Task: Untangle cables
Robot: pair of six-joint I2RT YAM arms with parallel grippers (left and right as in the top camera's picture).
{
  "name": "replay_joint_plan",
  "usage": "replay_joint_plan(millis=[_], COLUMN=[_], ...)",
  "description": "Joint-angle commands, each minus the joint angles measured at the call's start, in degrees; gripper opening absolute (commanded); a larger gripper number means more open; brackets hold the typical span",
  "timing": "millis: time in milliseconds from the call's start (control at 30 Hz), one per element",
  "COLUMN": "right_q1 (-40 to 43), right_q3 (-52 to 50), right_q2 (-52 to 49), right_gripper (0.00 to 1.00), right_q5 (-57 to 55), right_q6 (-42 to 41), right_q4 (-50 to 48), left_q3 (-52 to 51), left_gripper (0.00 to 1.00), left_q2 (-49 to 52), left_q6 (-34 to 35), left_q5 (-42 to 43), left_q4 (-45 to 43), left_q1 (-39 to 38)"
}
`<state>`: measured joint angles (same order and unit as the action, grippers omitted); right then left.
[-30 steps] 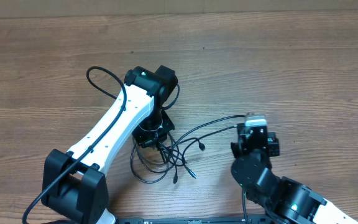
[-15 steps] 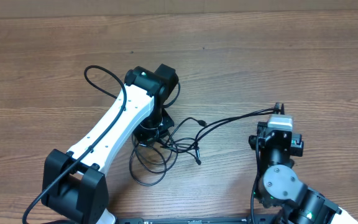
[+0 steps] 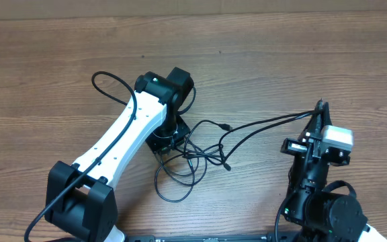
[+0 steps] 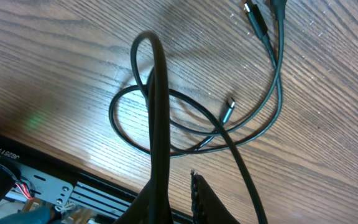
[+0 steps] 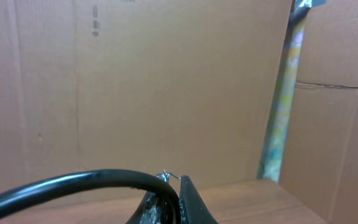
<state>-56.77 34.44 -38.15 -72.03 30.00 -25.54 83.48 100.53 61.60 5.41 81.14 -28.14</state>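
A tangle of thin black cables (image 3: 188, 156) lies on the wooden table (image 3: 59, 74) just right of my left gripper (image 3: 168, 139). In the left wrist view, my left gripper (image 4: 176, 198) is slightly open, with a thick black cable (image 4: 159, 106) passing in front of its fingers. A cable loop (image 4: 129, 127) and a plug end (image 4: 228, 112) lie on the wood below. My right gripper (image 3: 318, 111) is shut on a black cable (image 3: 267, 124) and holds it taut from the tangle. The right wrist view shows that cable (image 5: 73, 182) pinched in the jaws (image 5: 176, 198).
A second plug (image 4: 255, 22) lies at the top right of the left wrist view. A loose cable loop (image 3: 109, 84) arches off the left arm. Cardboard boxes (image 5: 135, 81) stand beyond the table in the right wrist view. The table's front rail (image 4: 92, 196) runs beneath the left gripper.
My right gripper has moved to the right and up with its cable, stretching it out of the tangle. The loose loops have slid right. The left gripper has stayed in place.
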Motion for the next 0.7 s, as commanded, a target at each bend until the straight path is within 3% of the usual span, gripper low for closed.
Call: replay_joint_plan(millis=[0,333,667], right_q1=[-0.11,-0.11,-0.04], right_q3=[0.57,0.57,0.57], right_q2=[0.55,0.02,-2.36], right_gripper=[0.04,0.04,0.04], right_q5=[1.88,7.26,8.07], right_q6=[-0.17,-7.87,-12.02], right_q4=[-1.42,-1.25,-1.86], left_q3=[0.68,0.68,0.68], left_gripper=[0.16,0.08,0.04], left_q2=[0.09,0.09,0.09], left_q6=[0.79,0.81,-0.35], left_q5=[1.97,13.70,14.95], left_q4=[-0.74,-7.37,-9.60], left_q1=[0.02,-0.22,-3.45])
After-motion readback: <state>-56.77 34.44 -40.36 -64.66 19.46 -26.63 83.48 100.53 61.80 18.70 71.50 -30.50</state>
